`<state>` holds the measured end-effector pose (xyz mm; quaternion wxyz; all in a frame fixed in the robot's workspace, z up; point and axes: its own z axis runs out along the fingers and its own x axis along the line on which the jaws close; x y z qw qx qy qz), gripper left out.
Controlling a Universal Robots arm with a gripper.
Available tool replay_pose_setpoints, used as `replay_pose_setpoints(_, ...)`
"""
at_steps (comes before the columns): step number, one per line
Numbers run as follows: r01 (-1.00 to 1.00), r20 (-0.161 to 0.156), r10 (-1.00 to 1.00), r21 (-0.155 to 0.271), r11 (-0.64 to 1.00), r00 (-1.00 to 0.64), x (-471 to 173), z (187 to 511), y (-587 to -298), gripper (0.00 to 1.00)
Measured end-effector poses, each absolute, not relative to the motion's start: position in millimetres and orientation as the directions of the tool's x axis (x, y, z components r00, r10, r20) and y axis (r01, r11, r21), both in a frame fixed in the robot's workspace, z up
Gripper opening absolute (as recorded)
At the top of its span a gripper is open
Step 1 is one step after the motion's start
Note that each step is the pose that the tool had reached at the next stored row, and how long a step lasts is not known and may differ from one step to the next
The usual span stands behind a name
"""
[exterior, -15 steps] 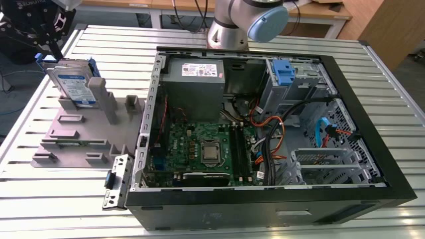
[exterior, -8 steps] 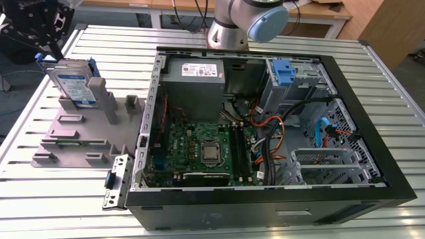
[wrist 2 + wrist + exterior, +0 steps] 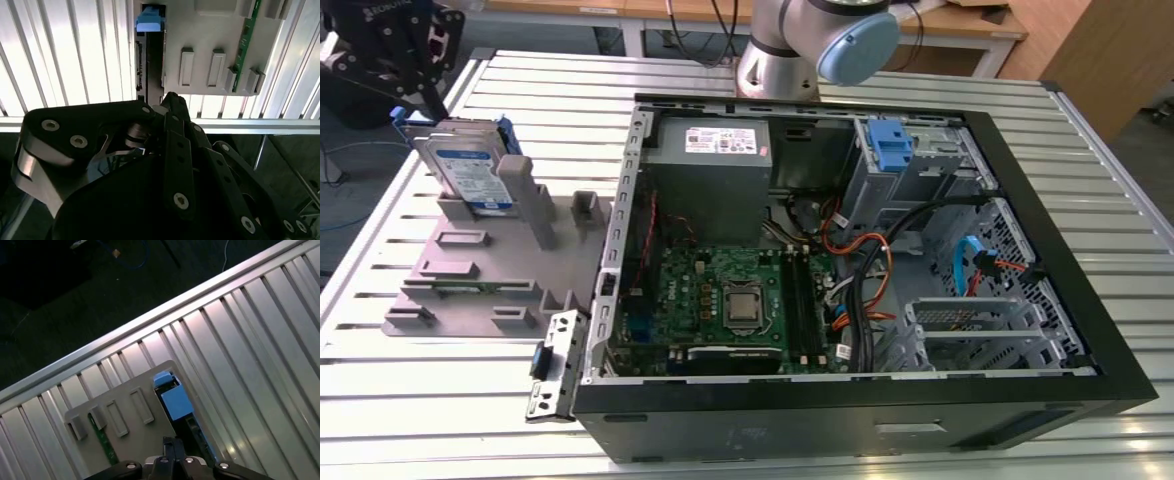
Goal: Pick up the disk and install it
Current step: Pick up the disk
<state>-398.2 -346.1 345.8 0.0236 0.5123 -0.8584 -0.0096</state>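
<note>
The disk (image 3: 464, 170), a silver drive with a blue-and-white label in a blue carrier, stands on edge in a slot of the grey fixture plate (image 3: 480, 285) at the exterior view's left. My black gripper (image 3: 427, 100) hangs just above and behind it, clear of it. In both wrist views I look down on the disk's thin edge and blue carrier end (image 3: 149, 22) (image 3: 175, 402). The gripper (image 3: 172, 100) (image 3: 168, 444) is shut, fingertips meeting, with nothing between them.
The open computer case (image 3: 1047, 250) lies on the slatted aluminium table, with a grey power supply (image 3: 720, 150), a motherboard and a blue latch (image 3: 890, 145) on its metal bay. A green memory stick (image 3: 245, 45) sits in the fixture. The arm's base (image 3: 781, 60) rises behind the case.
</note>
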Motion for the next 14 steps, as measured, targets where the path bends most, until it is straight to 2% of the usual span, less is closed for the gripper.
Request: replay_pose_setpoints(14, -0.96, 0.028, -0.96, 0.038, 0.279, -0.278, -398.2, 344.6, -346.1, 0.11)
